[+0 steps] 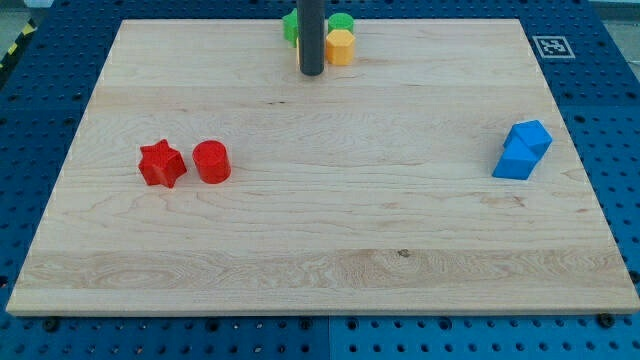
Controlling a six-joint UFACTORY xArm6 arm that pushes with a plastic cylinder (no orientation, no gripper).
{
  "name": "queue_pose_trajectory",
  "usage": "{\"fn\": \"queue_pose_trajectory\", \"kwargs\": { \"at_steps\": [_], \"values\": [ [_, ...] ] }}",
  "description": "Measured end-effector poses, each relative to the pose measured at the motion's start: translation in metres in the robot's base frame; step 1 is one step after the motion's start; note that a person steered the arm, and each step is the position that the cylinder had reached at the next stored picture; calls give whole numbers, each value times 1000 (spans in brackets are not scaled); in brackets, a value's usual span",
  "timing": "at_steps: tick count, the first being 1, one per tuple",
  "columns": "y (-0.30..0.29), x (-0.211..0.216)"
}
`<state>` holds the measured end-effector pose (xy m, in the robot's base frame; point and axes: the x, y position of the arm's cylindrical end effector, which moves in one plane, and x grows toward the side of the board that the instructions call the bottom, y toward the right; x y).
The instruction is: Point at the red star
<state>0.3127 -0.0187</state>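
The red star [162,164] lies on the wooden board [320,230] at the view's left. A red cylinder [211,161] stands just to its right, almost touching it. My tip [311,72] is near the view's top centre, far up and to the right of the red star. The rod hides part of the blocks behind it.
A yellow block [340,46] and green blocks [342,22] cluster at the top centre, right beside the rod. Two blue blocks [523,150] sit together at the view's right. A marker tag [551,45] is at the board's top right corner.
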Motion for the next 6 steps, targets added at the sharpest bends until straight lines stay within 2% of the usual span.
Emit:
{"fn": "queue_pose_trajectory", "kwargs": {
  "at_steps": [1, 3, 4, 5, 6],
  "values": [
    [-50, 34],
    [-224, 67],
    [-272, 117],
    [-260, 160],
    [-180, 149]
  ]
}}
